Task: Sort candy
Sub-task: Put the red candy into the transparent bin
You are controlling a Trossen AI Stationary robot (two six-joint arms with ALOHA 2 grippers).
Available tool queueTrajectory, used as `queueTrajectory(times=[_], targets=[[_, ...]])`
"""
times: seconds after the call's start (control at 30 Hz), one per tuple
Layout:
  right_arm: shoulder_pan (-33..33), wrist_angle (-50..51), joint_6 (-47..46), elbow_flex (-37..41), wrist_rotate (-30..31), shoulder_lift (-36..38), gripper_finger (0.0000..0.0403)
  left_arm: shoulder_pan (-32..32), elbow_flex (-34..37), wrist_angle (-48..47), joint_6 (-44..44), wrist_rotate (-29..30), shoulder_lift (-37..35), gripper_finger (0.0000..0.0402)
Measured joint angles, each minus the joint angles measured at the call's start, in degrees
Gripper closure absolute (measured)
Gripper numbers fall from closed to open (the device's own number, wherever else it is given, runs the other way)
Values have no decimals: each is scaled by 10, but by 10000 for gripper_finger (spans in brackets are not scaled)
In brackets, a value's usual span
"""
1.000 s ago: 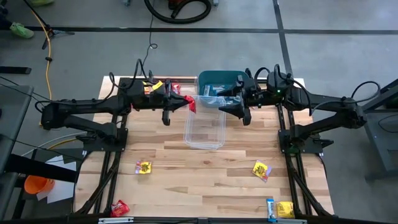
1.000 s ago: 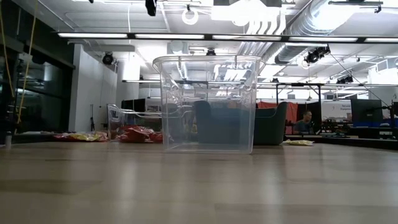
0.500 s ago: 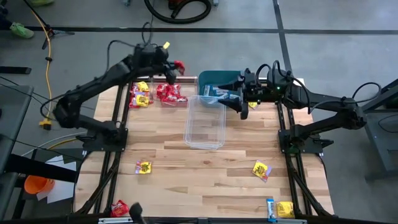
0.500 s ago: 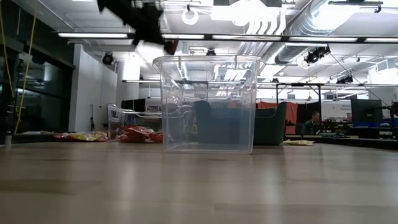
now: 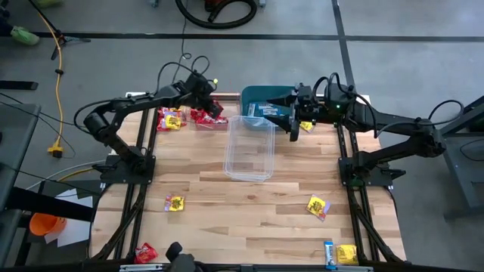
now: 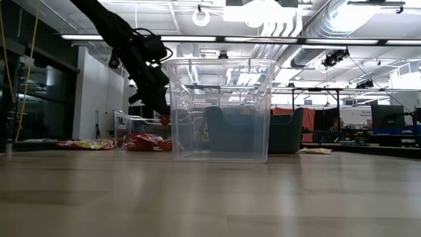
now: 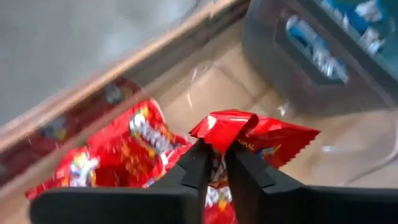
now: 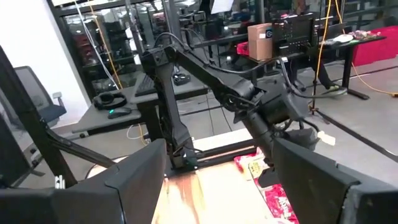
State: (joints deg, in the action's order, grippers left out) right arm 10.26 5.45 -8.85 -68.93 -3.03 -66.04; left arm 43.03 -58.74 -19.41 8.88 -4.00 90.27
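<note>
My left gripper point(image 5: 216, 110) slants down over a heap of red candy point(image 5: 203, 115) at the table's far left, shut on one red candy packet point(image 7: 261, 135). It also shows in the low view point(image 6: 158, 113). Beside the red heap lies a heap of yellow candy point(image 5: 170, 120). My right gripper point(image 5: 295, 125) hangs level and open, nothing between its fingers, near the teal bin point(image 5: 261, 97), which holds light blue candy. A tall clear tub point(image 5: 249, 147) stands mid-table. My left gripper pinches the red packet by a crumpled edge point(image 7: 219, 129) between its two fingertips point(image 7: 198, 163). The fingers slant down from the table's left. The packet sticks out past the fingertips, just above the red heap point(image 7: 134, 152); whether it touches the heap I cannot tell.
Loose candy lies on the near half of the table: a yellow packet point(image 5: 175, 202), another yellow one point(image 5: 318, 205), a red one point(image 5: 145, 253), and a yellow point(image 5: 346, 255) and a blue one point(image 5: 329, 254) at the near right corner.
My left gripper has swung with the red packet from beside the clear tub toward the table's far left, rising high, then tipped downward and sunk over the red heap. My right gripper has shifted slightly toward the far side.
</note>
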Motion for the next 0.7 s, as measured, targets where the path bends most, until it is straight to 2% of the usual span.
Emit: queueTrajectory(times=[0.3,0.43,0.5,0.57,0.63,0.7], targets=[[0,8,1,0,-1,0,114,0,-8,27,13,1,-32,250],[3,9,3,0,-2,0,114,0,-21,25,30,-12,-64,213],[6,10,3,0,-2,0,114,0,-30,29,47,-42,-86,204],[9,12,3,0,-2,0,114,0,-36,41,68,-99,-116,201],[12,12,3,0,-2,0,114,-4,-36,82,88,-161,-152,200],[15,11,3,0,-2,0,114,-18,-36,129,102,-190,-191,200]])
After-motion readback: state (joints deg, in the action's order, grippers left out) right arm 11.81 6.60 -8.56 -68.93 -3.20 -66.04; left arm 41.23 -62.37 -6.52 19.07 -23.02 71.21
